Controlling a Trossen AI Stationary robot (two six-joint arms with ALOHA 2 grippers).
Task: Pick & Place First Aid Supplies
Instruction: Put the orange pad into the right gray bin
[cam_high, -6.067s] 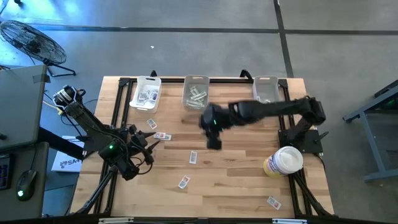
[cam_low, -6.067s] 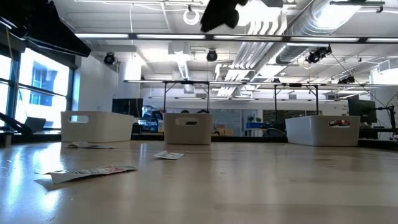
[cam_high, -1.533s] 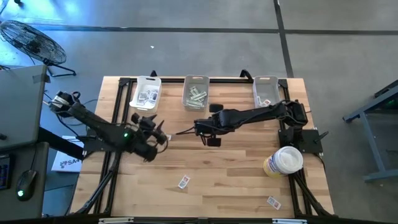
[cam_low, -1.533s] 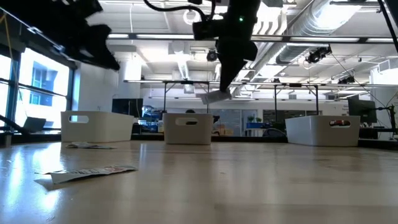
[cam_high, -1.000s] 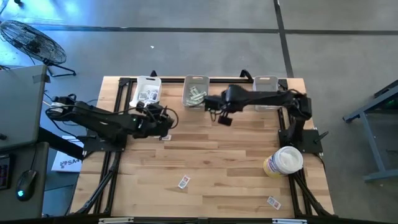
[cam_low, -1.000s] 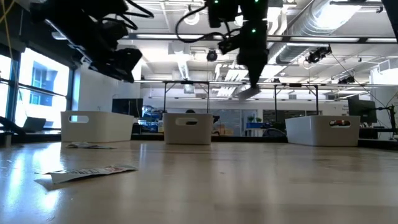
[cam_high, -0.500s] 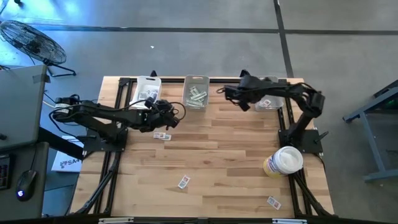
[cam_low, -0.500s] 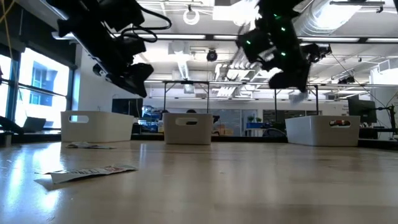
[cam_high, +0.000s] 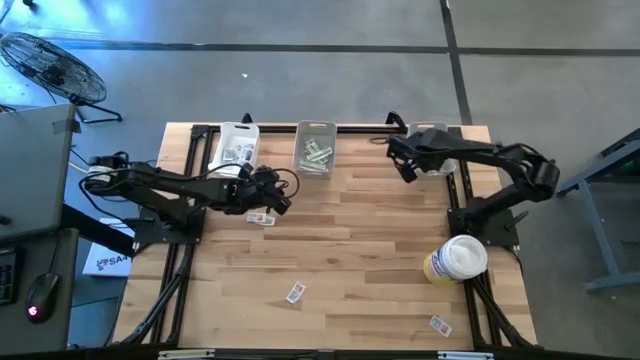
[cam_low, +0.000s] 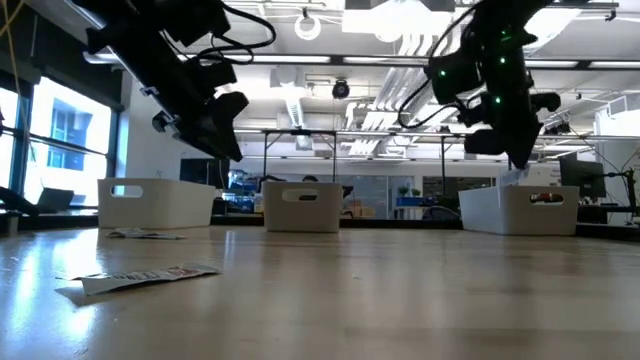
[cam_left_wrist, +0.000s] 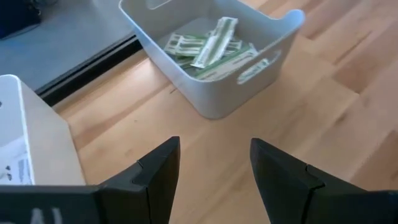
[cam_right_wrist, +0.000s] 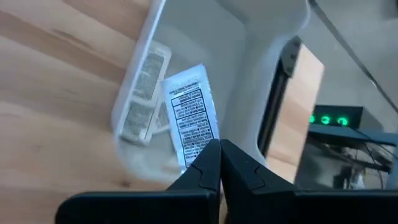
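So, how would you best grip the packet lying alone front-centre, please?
Probably from straight above, pinching the packet across its narrow width: it lies flat on the table, apart from everything else, so fingers could hardly get under it from the side.

Bright ceiling lights (cam_low: 400, 20) glare behind my silhouetted arms; my right wrist's view is motion-blurred.

The print on the packet (cam_right_wrist: 191, 117) pinched in the right hand (cam_right_wrist: 217, 163) is too blurred to read, and its lower end is hidden behind the fingertips. The left bin (cam_left_wrist: 28, 149) is cut off by the picture's edge. From above, the loose packets (cam_high: 295, 293) show no legible markings.
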